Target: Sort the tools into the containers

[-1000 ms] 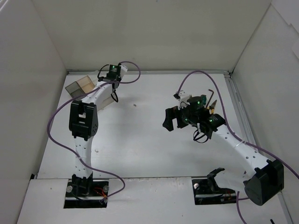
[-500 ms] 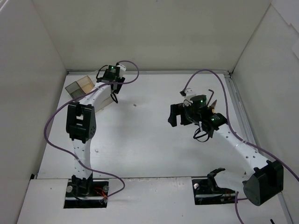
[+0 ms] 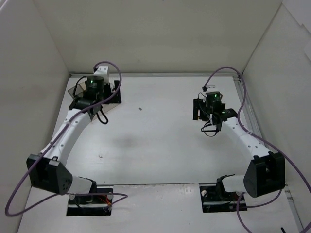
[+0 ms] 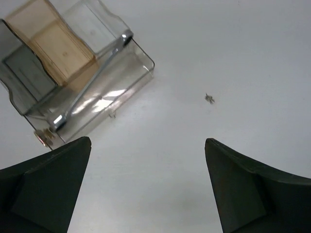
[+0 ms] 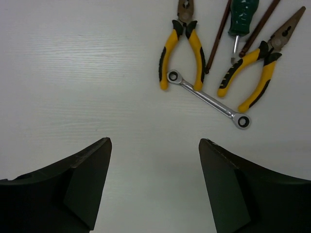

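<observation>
A clear divided tray (image 4: pixel 144 73), the containers, lies at the upper left of the left wrist view, with tan (image 4: pixel 48 39) and grey (image 4: pixel 24 73) sections. A slim silver wrench (image 4: pixel 92 80) rests slantwise in its clear section. My left gripper (image 4: pixel 148 141) is open over bare table just in front of the tray, holding nothing. The right wrist view shows two yellow-handled pliers (image 5: pixel 166 56) (image 5: pixel 267 48), a green-handled screwdriver (image 5: pixel 241 17), two dark rods (image 5: pixel 217 39) and a silver ratchet wrench (image 5: pixel 209 99) lying together. My right gripper (image 5: pixel 154 140) is open just short of them.
From above, the left gripper (image 3: pixel 97 101) is at the far left corner over the tray (image 3: pixel 73 91), and the right gripper (image 3: pixel 200 109) is near the right wall. Purple cables (image 3: pixel 228 70) loop off both arms. A small speck (image 4: pixel 209 98) lies on the table.
My left gripper has opened and the left arm has lifted and drawn back, its elbow swinging out left. My right gripper has swung right toward the wall, its jaws somewhat narrower.
</observation>
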Motion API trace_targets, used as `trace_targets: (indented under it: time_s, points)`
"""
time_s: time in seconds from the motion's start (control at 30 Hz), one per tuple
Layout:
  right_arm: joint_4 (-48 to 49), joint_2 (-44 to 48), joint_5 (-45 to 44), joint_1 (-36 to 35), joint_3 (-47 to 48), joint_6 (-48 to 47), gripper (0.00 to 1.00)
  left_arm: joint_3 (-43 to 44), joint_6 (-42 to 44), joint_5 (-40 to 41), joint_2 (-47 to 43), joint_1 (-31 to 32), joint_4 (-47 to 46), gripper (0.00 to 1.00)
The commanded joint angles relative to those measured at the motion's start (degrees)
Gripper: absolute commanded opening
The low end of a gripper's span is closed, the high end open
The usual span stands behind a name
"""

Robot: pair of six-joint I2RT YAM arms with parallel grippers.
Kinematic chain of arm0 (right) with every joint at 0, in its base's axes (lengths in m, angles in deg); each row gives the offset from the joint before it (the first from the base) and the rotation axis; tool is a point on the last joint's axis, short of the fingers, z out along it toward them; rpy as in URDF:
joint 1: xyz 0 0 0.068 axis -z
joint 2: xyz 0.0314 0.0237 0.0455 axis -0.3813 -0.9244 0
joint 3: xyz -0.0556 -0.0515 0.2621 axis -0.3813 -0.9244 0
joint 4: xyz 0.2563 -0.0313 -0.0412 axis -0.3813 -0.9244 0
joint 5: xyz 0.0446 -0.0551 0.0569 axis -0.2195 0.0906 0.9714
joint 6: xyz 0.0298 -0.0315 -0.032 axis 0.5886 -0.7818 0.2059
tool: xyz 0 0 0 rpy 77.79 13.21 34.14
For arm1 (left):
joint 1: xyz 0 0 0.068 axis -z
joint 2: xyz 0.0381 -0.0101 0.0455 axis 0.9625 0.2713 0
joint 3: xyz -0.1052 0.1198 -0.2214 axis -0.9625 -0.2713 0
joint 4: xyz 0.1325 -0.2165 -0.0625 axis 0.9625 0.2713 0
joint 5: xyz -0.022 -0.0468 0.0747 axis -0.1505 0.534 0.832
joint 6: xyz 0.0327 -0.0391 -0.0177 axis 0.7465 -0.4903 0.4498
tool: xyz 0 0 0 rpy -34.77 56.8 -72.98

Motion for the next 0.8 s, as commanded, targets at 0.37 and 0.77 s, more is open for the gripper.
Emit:
trace_targets:
  time_s: [0.37, 0.77]
  points:
    - [5.8, -18.1, 1.2, 7.1, 12.4, -3.0, 0.76, -27.5, -5.9, -7.3, -31.2, -0.2, 5.1, 1.00]
    - [3.1, -33.0, 1.2, 8.9, 24.6, -2.6, 0.71, -31.4, -5.3, -7.7, -34.3, -0.2, 3.4, 1.00]
